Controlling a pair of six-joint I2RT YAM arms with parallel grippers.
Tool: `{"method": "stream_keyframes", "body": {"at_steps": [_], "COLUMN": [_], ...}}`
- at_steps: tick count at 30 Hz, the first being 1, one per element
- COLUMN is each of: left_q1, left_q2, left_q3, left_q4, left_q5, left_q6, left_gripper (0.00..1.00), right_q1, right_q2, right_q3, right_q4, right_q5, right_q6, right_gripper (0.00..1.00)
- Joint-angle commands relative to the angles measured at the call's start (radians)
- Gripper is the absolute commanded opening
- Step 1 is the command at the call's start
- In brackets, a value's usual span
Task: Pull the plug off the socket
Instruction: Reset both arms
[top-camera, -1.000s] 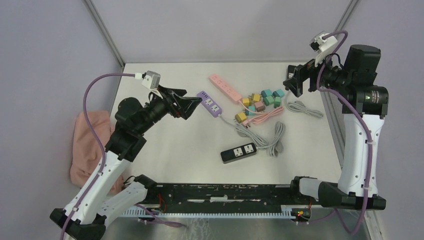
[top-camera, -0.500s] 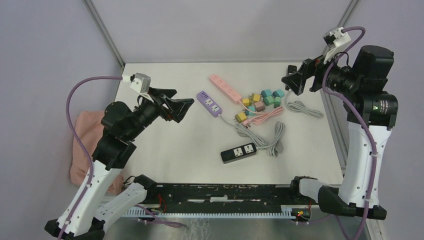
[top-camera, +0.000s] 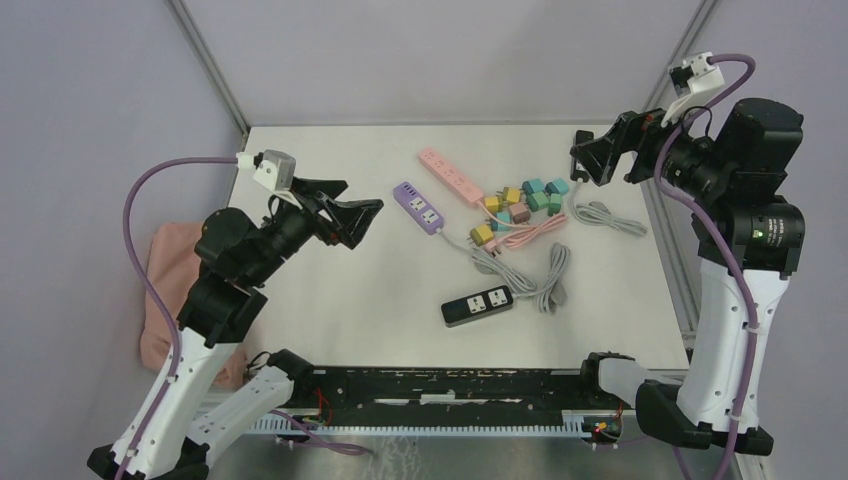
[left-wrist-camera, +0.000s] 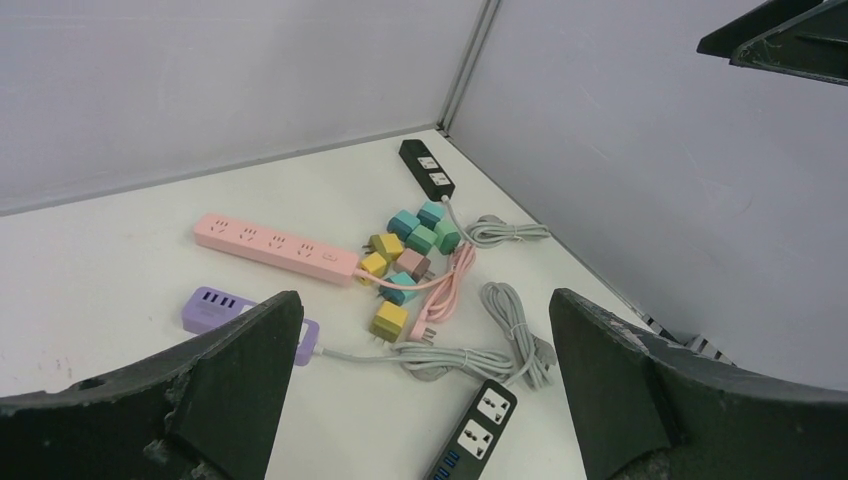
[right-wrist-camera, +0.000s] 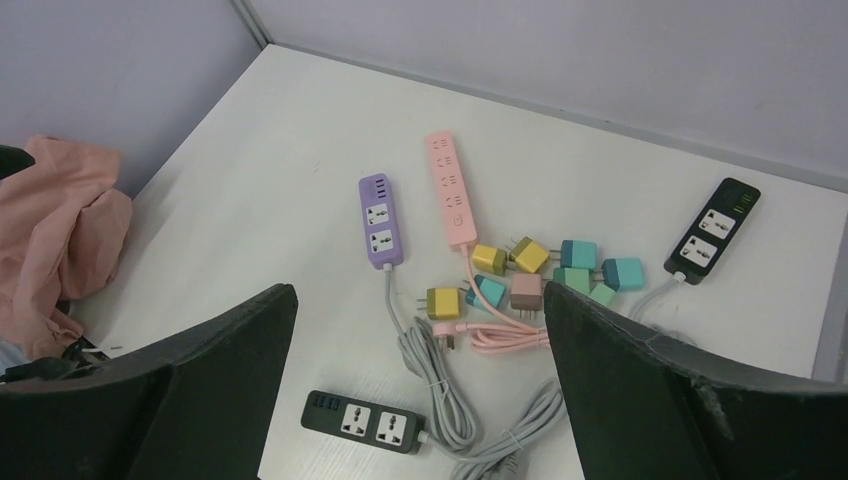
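Left pincer (top-camera: 366, 222) drawn back from purple power strip (top-camera: 420, 207), right pincer (top-camera: 582, 158) lifted higher, both wide open, empty

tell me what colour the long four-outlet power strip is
Pink. The long power strip shows best in the right wrist view, lying beside the shorter purple one.

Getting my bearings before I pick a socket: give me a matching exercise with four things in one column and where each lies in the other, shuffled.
Things:
1. pink power strip
2. purple power strip
3. front black power strip
4. pink cloth

Places:
A. nearest the near edge of the table
B. off the table's left side
C. closest to the left gripper
D. farthest back of the four

Pairs: 1-D, 2-C, 3-A, 4-B
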Motion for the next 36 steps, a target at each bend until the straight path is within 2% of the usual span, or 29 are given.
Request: {"method": "stream_keyframes", "body": {"at_steps": [1,36], "left_q1": [0.004,0.003], "left_q2": [-0.015,-0.036], "left_q3": [0.028,0.01], "left_q4": [-0.002,-0.007], "left_q5": [-0.002,0.013], "left_q6": [0.037,0.028], "left_gripper": [0.99,0.99], "right_q1": [-0.003,-0.004], "right_q2": [-0.026,-0.07], "right_q3": [-0.001,-0.019], "right_q4": [0.032,0.012], "right_q5": [0.021,-0.008], "right_q6": [0.011,-0.015], "right_gripper": [1.0,1.0]}}
